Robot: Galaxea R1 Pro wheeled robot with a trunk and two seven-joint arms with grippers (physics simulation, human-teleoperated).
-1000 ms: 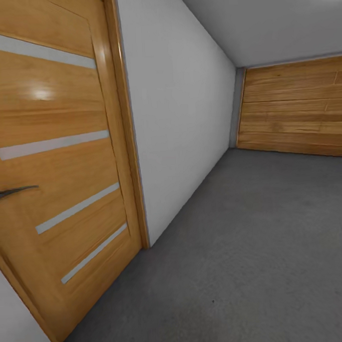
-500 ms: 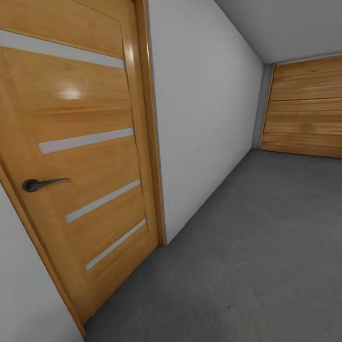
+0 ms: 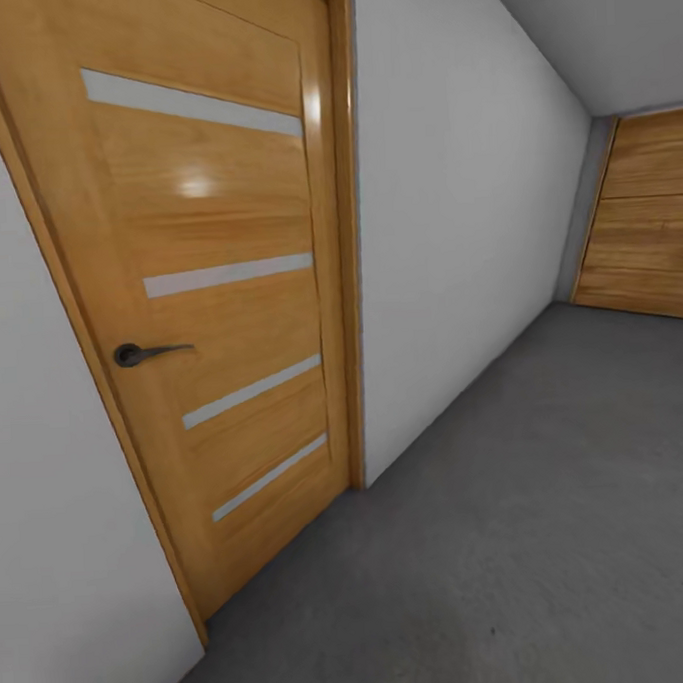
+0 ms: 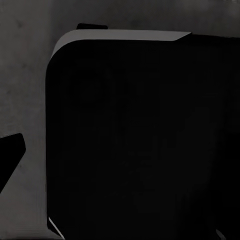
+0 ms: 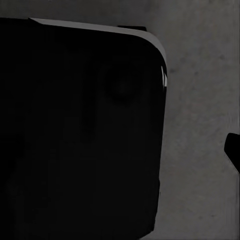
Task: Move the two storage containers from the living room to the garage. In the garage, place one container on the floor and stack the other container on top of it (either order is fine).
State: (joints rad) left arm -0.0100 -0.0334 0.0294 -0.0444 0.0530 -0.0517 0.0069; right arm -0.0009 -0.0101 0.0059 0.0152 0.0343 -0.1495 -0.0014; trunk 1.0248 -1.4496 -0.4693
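- Nearest to you, a black rounded housing [image 4: 140,140] blocks most of the left wrist view. The rough grey floor [image 4: 25,75] shows past it in the upper left of that frame.
- A dark wedge [image 4: 10,152] at the left edge of that view may be a finger of the left end effector. You cannot tell whether its fingers are apart or together.
- The right wrist view shows a similar black body [image 5: 80,130]. A small dark tip [image 5: 233,150] sits at the right edge, and you cannot tell the right end effector's state either.
- In the head view, concrete takes up the lower right of the frame, so you are standing in the garage.
- Neither red-orange storage container can be placed from these views. Which way they point and how their long axes run cannot be told.
- This looks like a travel step. The wooden door [image 3: 230,317] with pale glazed strips stands close at the left of the frame, its dark lever handle [image 3: 142,353] at mid-left.
- If you are heading through that door, square the base to it first and keep both arms tucked. It looks close enough for an elbow to clip the frame.
- The white wall [image 3: 457,255] runs from the centre toward the upper right.
- Farthest off, the slatted garage door [image 3: 651,225] closes the right edge.
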